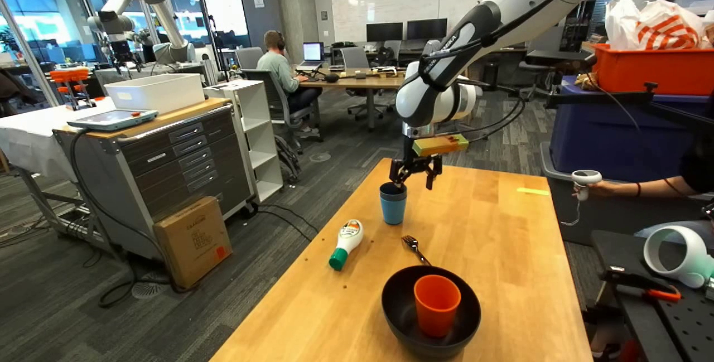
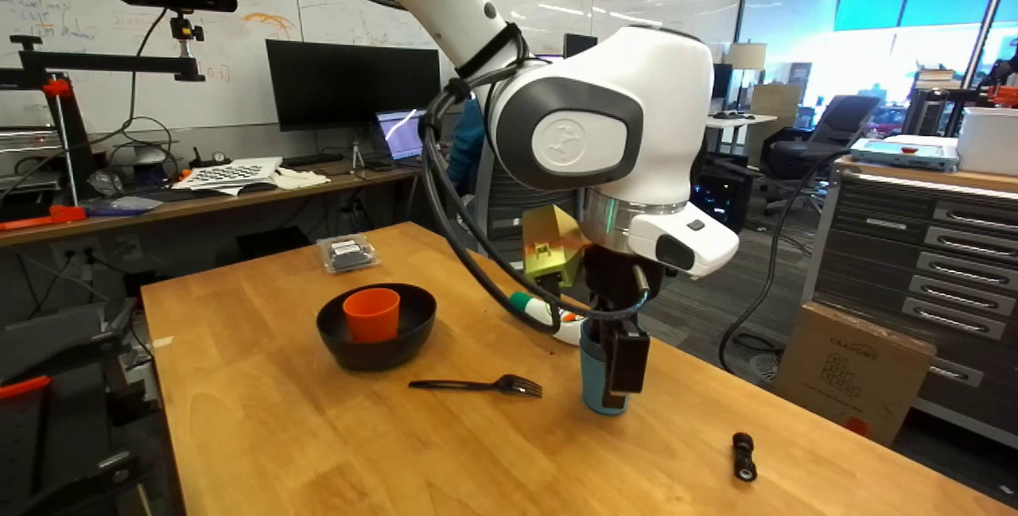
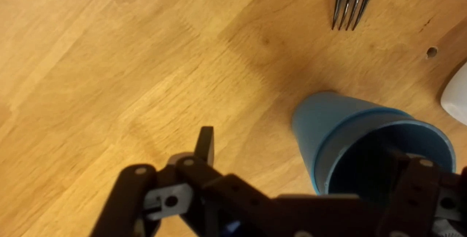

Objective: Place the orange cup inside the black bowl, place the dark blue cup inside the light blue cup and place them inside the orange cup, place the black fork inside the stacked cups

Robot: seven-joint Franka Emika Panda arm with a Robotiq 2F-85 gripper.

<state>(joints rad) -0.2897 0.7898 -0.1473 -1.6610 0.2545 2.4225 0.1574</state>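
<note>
Three cups: dark blue cup [image 3: 372,153] inside light blue cup [image 1: 393,212], under one finger of the gripper [image 1: 414,183]; orange cup [image 1: 437,306] in one bowl [image 1: 397,314], well apart from fingers. Fingers spread. One fork [image 2: 473,385] between bowl and fingers. One bottle [image 1: 347,239] near fingers. Wrist view cuts off fork, bottle.

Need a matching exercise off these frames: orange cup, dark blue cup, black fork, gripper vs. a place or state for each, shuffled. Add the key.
Column 1
1. orange cup
2. dark blue cup
3. black fork
4. gripper

Column 2
A. nested in the light blue cup, rim sticking out above it
B. open, jaws apart
C. standing inside the black bowl
D. lying on the table

Pairs: 1-C, 2-A, 3-D, 4-B
</note>
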